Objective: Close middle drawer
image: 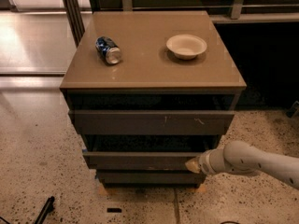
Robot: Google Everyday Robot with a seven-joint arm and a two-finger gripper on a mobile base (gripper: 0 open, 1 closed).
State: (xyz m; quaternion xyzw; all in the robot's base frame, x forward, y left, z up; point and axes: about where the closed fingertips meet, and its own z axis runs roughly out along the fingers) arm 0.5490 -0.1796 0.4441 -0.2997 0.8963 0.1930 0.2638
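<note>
The middle drawer [140, 160] is a wide, shallow, dark grey-brown front in the cabinet, below the taller front with pale scratch marks [149, 122]. It sticks out only a little past the narrow bottom front [149, 177], and its inside floor is hidden. My gripper [192, 165], at the end of a white arm [252, 161] that comes in from the right, touches the right end of the middle drawer's front.
On the cabinet top [149, 73] lie a blue can on its side [108, 50] and a white bowl [186, 45]. A dark metal post [72, 8] stands behind on the left. A black object [44, 209] lies on the speckled floor at lower left.
</note>
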